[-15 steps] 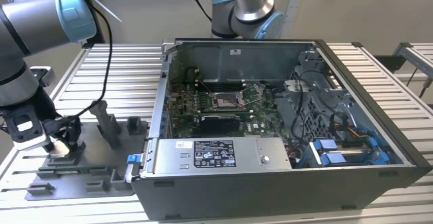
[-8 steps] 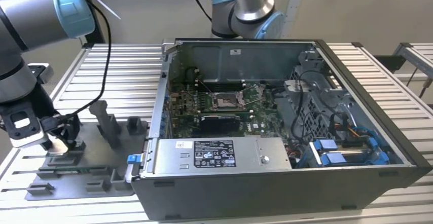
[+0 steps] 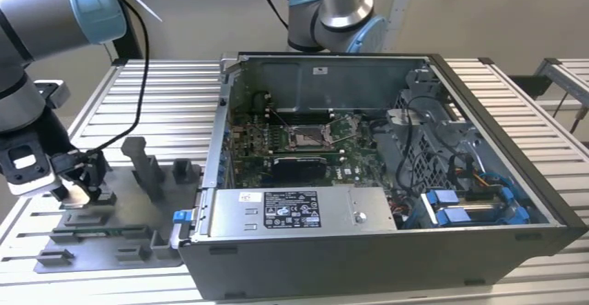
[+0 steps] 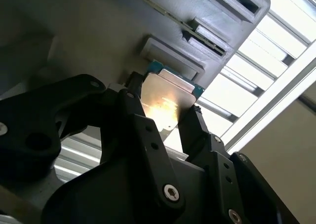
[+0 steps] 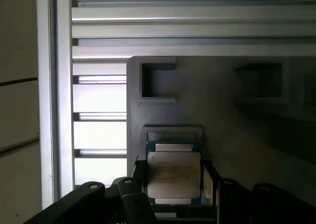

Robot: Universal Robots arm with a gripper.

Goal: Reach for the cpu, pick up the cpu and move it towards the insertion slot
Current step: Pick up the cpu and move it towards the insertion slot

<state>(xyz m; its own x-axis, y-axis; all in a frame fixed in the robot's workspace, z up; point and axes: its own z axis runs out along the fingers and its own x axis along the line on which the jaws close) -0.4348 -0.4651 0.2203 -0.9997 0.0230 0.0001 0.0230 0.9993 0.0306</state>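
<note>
The thin, pale silver square cpu (image 5: 174, 177) (image 4: 165, 98) is held just above the grey plastic tray (image 3: 101, 250) (image 5: 212, 95) near a corner of the slatted metal bench (image 3: 156, 91), pinched by the black claw (image 5: 174, 187) (image 4: 163, 103) (image 3: 83, 188). The silvery-framed square insertion slot (image 3: 305, 136) is set inside the open dark computer case (image 3: 368, 263), well apart

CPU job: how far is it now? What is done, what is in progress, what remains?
Done: the reach. The gripper is down at the cpu just above the grey tray. In hand: the pickup; the cpu is out of its tray pocket, gripped between the fingers. Left: the rest of the lift and the move to the insertion slot inside the open computer case.
</note>
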